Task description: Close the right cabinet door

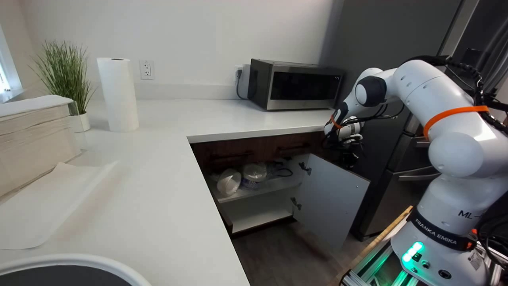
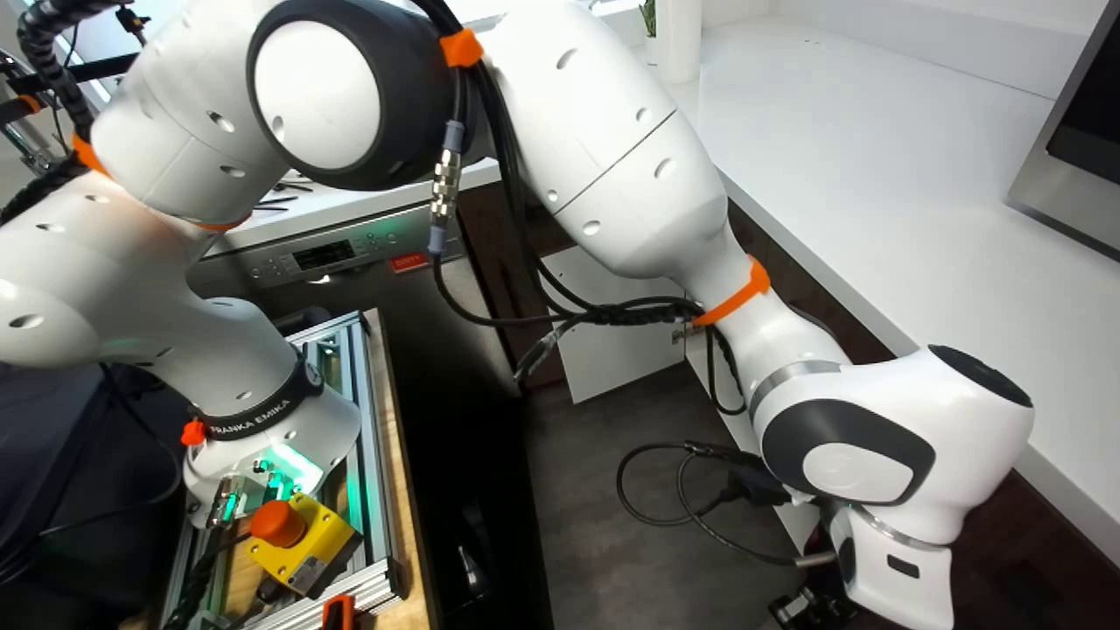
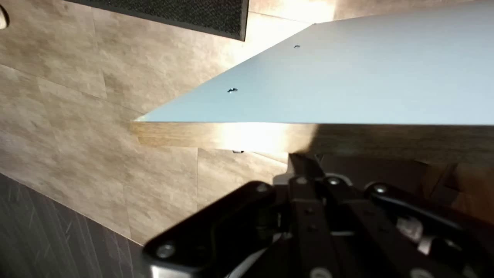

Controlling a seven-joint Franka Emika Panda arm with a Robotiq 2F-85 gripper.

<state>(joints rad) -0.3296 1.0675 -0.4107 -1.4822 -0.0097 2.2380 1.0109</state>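
The right cabinet door (image 1: 331, 198) stands wide open in an exterior view, its pale grey inner face showing and hinges on its left side. In the wrist view the door (image 3: 347, 85) shows its pale face and brown edge. I cannot make it out in the exterior view from the arm's side. My gripper (image 1: 351, 157) is beside the door's top edge, on the dark-face side toward the tall dark grey appliance. In the wrist view the gripper (image 3: 307, 166) has its fingers together, empty, with the tips just below the door's edge; I cannot tell whether they touch it.
The cabinet holds plastic containers (image 1: 254, 174) on its shelf. A left door (image 2: 617, 324) also stands open. The white countertop (image 1: 166, 178) overhangs the cabinet; a microwave (image 1: 301, 85) sits on it. The tall dark grey appliance (image 1: 381, 39) stands close behind the gripper.
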